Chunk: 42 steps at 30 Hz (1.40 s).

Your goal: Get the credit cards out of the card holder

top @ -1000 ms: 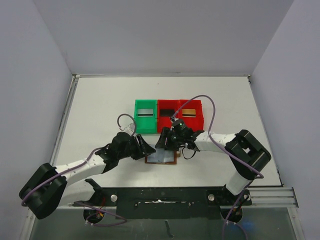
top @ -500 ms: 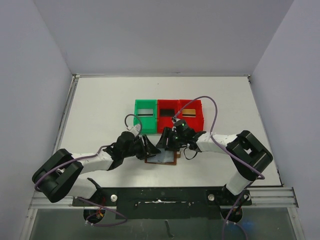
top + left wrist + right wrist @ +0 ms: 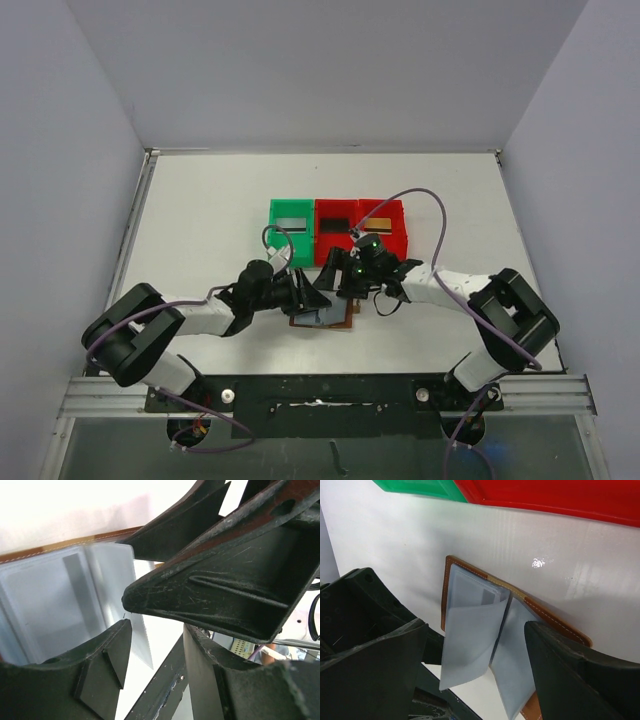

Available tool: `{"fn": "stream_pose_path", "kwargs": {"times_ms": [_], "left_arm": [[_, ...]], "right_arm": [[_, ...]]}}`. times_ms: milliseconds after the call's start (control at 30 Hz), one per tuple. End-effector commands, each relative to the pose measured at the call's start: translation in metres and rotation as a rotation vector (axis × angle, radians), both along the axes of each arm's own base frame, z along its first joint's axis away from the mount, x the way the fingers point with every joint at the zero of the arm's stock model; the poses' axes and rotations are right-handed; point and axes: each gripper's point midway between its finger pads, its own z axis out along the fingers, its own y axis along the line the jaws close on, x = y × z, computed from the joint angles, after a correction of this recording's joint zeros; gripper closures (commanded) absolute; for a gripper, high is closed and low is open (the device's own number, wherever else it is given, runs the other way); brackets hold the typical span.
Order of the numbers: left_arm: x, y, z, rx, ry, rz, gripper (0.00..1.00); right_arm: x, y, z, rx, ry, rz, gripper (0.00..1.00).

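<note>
Card holder (image 3: 470,625) lies open; extraction not yet done.
Right gripper (image 3: 475,630) released, straddling the card holder; left gripper (image 3: 312,298) over its middle, grip indeterminate. Next: pinch one credit card's edge.

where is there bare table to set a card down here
Bare table lies left of the green bin, right of the red bins, and behind the bins up to the far edge. Crowded: the strip between bins and card holder, where the left claw and right claw meet.

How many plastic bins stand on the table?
3, in one row: green bin at the left, middle red bin beside it, right red bin at the end. None seems hidden.
</note>
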Motion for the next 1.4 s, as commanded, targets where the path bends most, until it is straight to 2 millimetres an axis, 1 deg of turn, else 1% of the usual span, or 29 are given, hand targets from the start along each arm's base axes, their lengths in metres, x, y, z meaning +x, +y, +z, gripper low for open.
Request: {"fn": "stream_pose_path", "kwargs": {"times_ms": [0,100,233,300,367,467,533,667,733,800,900,933,1000,1067,1100,1133,1233,1300,1367], "left_arm": [[0.014,-0.024,0.044,-0.123,-0.146,-0.065,0.55],[0.015,-0.029,0.043,-0.122,-0.148,-0.075,0.56],[0.014,-0.034,0.03,-0.095,-0.123,-0.088,0.58],[0.011,-0.036,0.021,-0.08,-0.104,-0.095,0.59],[0.007,-0.038,0.014,-0.068,-0.089,-0.108,0.6],[-0.002,-0.039,0.005,-0.052,-0.076,-0.12,0.62],[-0.007,-0.039,0.002,-0.045,-0.071,-0.128,0.62],[-0.014,-0.029,-0.002,-0.027,-0.065,-0.105,0.62],[-0.016,-0.023,0.0,-0.018,-0.067,-0.092,0.62],[-0.017,-0.017,0.011,-0.015,-0.1,-0.075,0.62],[-0.015,0.0,0.013,0.054,-0.123,-0.025,0.62],[-0.016,0.01,0.01,0.099,-0.114,-0.007,0.62],[-0.012,0.028,0.013,0.159,-0.127,0.06,0.61],[-0.003,0.055,0.012,0.234,-0.11,0.178,0.58],[0.002,0.073,0.009,0.281,-0.086,0.25,0.57],[0.006,0.091,0.007,0.316,-0.063,0.319,0.56],[0.019,0.13,0.011,0.345,-0.052,0.444,0.54],[0.024,0.142,0.014,0.316,-0.048,0.472,0.54],[0.025,0.147,0.014,0.284,-0.026,0.479,0.54]], "right_arm": [[0.009,-0.004,0.03,0.016,-0.068,-0.012,0.19],[0.016,-0.019,0.037,-0.046,-0.083,-0.069,0.22],[0.022,-0.03,0.049,-0.078,-0.112,-0.106,0.37],[0.023,-0.029,0.053,-0.077,-0.122,-0.095,0.47],[0.023,-0.022,0.057,-0.062,-0.127,-0.069,0.55],[0.021,-0.012,0.057,-0.054,-0.12,-0.02,0.65],[0.02,-0.004,0.056,-0.051,-0.117,0.018,0.66],[0.018,-0.001,0.038,-0.086,-0.069,0.045,0.66],[0.013,-0.001,0.024,-0.105,-0.035,0.07,0.64],[0.005,0.001,0.011,-0.116,0.005,0.103,0.63],[-0.002,-0.005,-0.007,-0.196,0.022,0.091,0.61],[-0.003,-0.007,-0.012,-0.229,0.027,0.086,0.59],[-0.003,-0.011,-0.019,-0.308,0.02,0.071,0.55],[-0.002,-0.012,-0.021,-0.37,0.011,0.054,0.49],[-0.002,-0.011,-0.022,-0.386,0.006,0.046,0.43],[-0.002,-0.009,-0.022,-0.398,0.005,0.04,0.41],[-0.001,-0.007,-0.021,-0.42,-0.008,0.009,0.37],[-0.001,-0.006,-0.02,-0.431,-0.013,0.002,0.35],[0.002,-0.004,-0.018,-0.45,-0.016,0.002,0.3]]}}
